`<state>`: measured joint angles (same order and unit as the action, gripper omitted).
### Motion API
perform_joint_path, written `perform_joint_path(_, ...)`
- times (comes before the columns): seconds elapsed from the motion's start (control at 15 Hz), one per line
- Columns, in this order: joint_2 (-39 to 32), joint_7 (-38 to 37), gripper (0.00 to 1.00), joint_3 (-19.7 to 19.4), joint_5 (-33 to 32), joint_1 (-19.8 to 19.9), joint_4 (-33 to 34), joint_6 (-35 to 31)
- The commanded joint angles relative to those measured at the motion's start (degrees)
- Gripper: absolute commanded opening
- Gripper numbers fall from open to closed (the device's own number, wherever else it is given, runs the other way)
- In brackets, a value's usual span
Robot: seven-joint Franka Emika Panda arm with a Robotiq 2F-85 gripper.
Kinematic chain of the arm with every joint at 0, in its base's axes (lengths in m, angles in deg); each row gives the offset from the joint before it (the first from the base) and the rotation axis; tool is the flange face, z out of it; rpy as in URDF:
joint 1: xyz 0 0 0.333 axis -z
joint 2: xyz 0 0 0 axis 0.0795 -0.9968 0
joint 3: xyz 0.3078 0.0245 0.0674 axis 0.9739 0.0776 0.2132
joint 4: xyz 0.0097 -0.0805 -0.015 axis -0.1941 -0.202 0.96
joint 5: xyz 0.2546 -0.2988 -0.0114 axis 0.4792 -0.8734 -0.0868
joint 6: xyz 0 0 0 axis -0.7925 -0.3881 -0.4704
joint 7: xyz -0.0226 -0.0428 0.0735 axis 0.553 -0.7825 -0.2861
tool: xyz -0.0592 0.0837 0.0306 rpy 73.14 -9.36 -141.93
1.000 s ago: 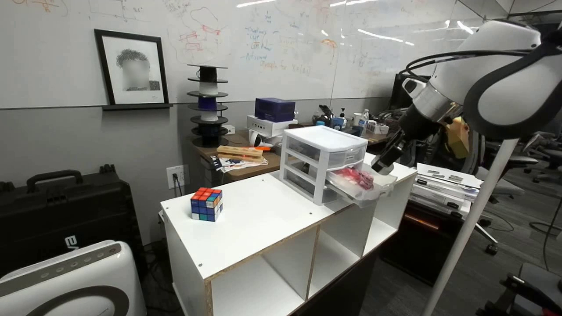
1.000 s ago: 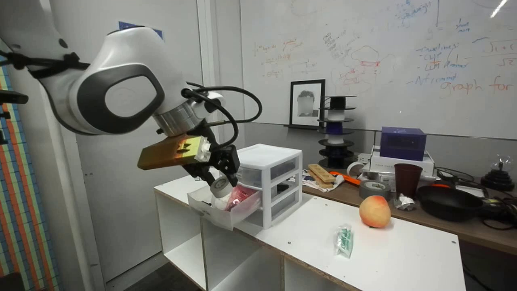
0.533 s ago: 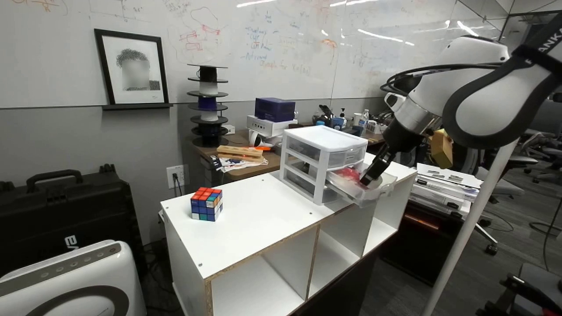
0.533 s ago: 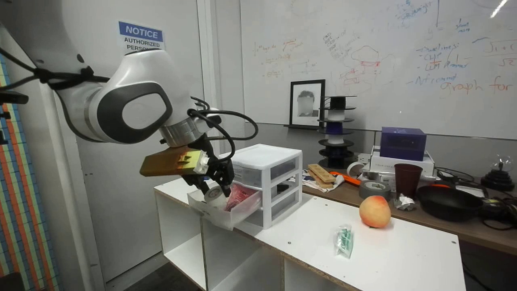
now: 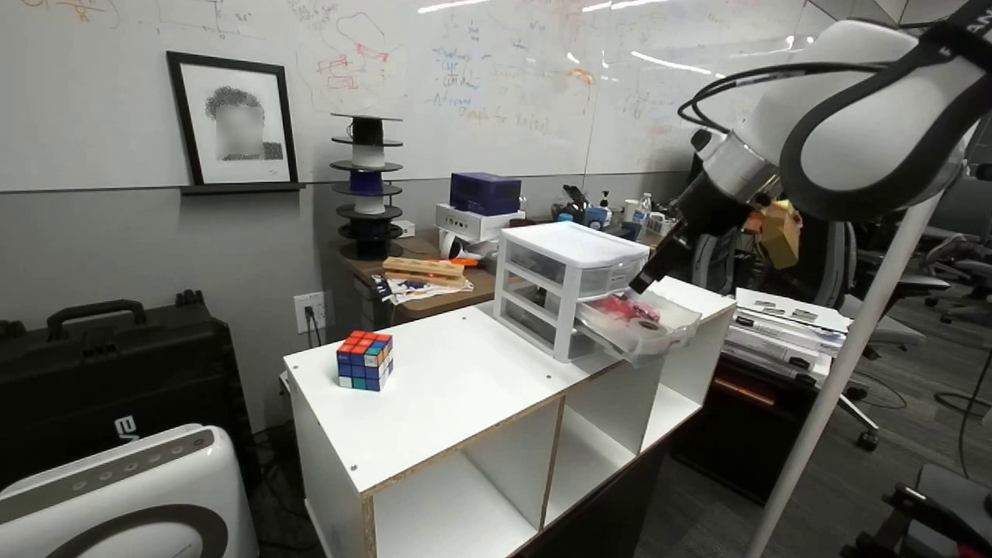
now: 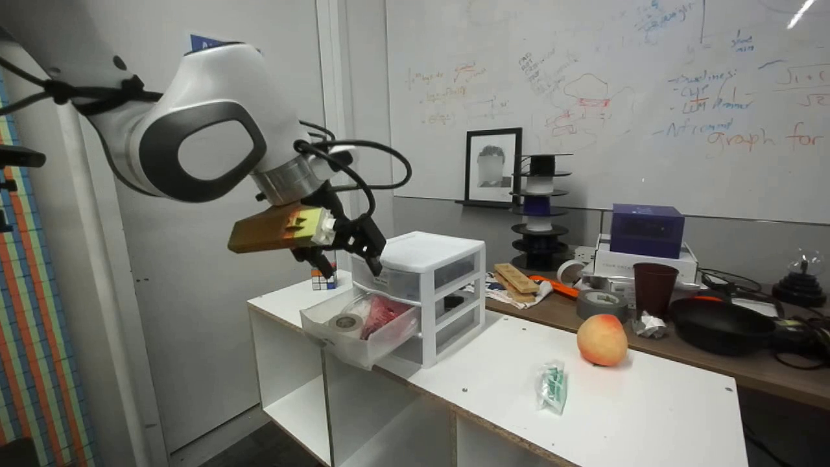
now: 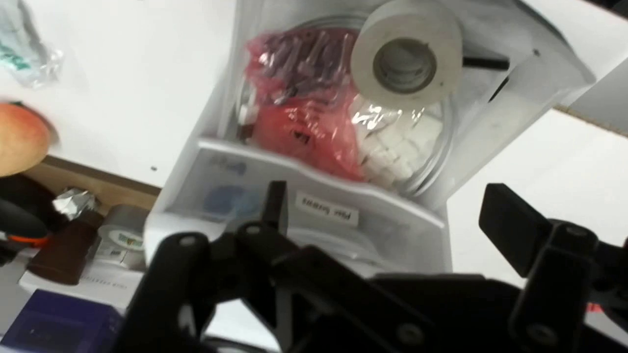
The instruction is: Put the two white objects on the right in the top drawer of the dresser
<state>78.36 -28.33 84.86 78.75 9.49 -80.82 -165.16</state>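
Whiteboard (image 5: 527,85): multi-col. marker scrawl
Wall (image 5: 139,232): gry, under it
Glare (image 5: 670,63): wht streaks up high, frm where I stand
Counter (image 5: 434,364): wht, w/ open cubbies (image 5: 465,504)
Desk (image 6: 771,371): brn, behind counter
Floor (image 5: 717,504): dk gry

In the wrist view, the bottom and right edges cut off the end effector (image 7: 392,218), which also hides a part of the top drawer (image 7: 382,233). The label (image 7: 327,209) of this drawer is too blurred for sure reading. The pulled-out drawer (image 7: 515,115) goes beyond the upper edge, and what lies under the roll of tape (image 7: 449,59) cannot be seen. The peach (image 7: 20,137) is cut at the left edge. In an exterior view, the end effector covers some of the coloured cube (image 6: 324,283).
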Motion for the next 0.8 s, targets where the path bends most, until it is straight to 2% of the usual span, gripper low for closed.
perform_joint_path(0.0,11.2,5.3,1.0,-1.8,4.8,-0.5,-1.7,4.3)
perform_joint_path(0.07,13.6,7.8,0.99,-3.7,7.6,-2.0,-1.0,8.1)
perform_joint_path(0.2,16.3,13.1,1.0,-8.6,10.9,-2.5,2.0,18.9)
perform_joint_path(0.27,15.6,15.9,1.0,-11.5,11.8,-2.4,4.1,23.9)
perform_joint_path(0.33,15.1,16.6,1.0,-16.2,9.8,-3.9,6.5,29.1)
perform_joint_path(0.6,9.5,20.2,1.0,-22.6,9.1,-0.4,20.8,49.0)
perform_joint_path(0.73,6.0,20.2,1.0,-23.7,9.5,0.9,27.4,54.8)
